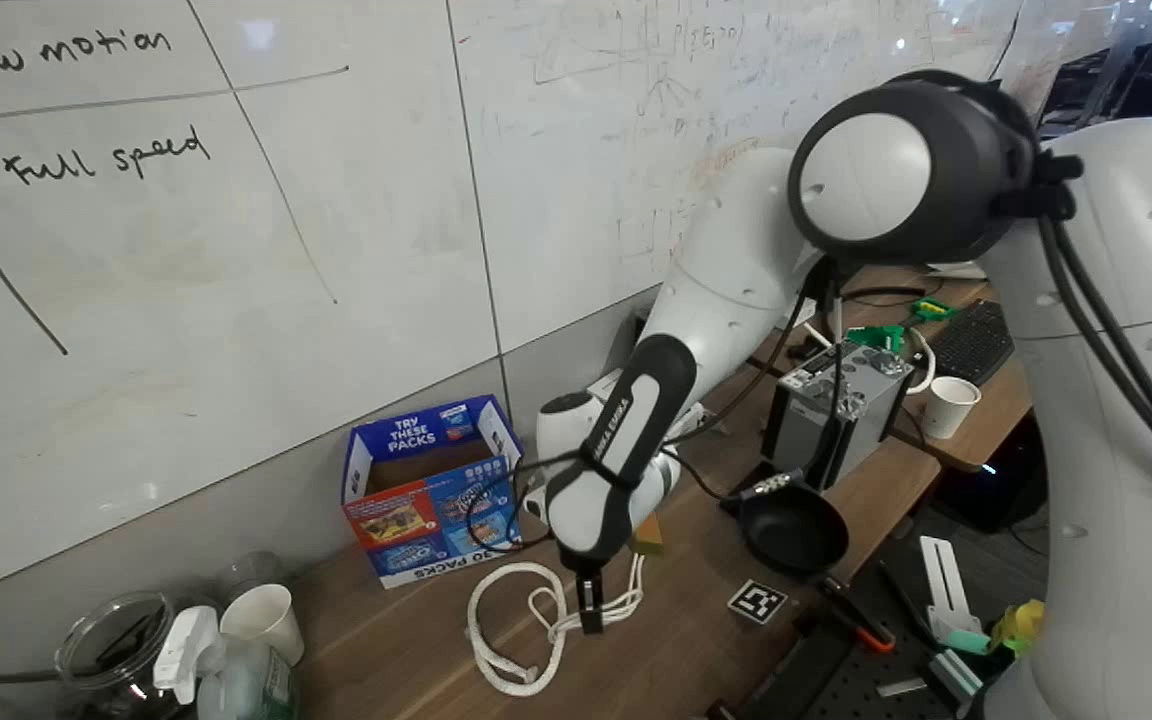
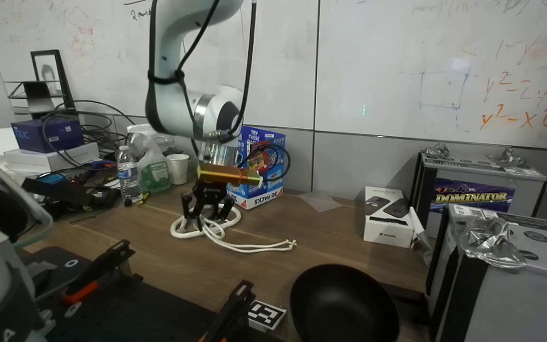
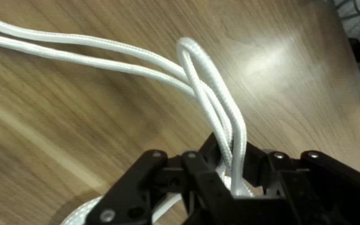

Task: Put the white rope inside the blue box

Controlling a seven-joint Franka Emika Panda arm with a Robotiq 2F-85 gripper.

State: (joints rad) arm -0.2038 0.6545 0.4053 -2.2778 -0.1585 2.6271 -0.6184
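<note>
Clamping braided white rope (image 3: 207, 104) just outside the blue snack carton (image 1: 436, 520), the Robotiq gripper (image 3: 232, 158) seemingly has it secured; lifting it inside remains.

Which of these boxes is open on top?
The blue snack box reading TRY THESE PACKS: its brown inside shows through an open top. The NUC box and the white printed box look closed.

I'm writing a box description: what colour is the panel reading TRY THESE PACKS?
That panel is blue, lettered in white, clearest in an exterior view.
</note>
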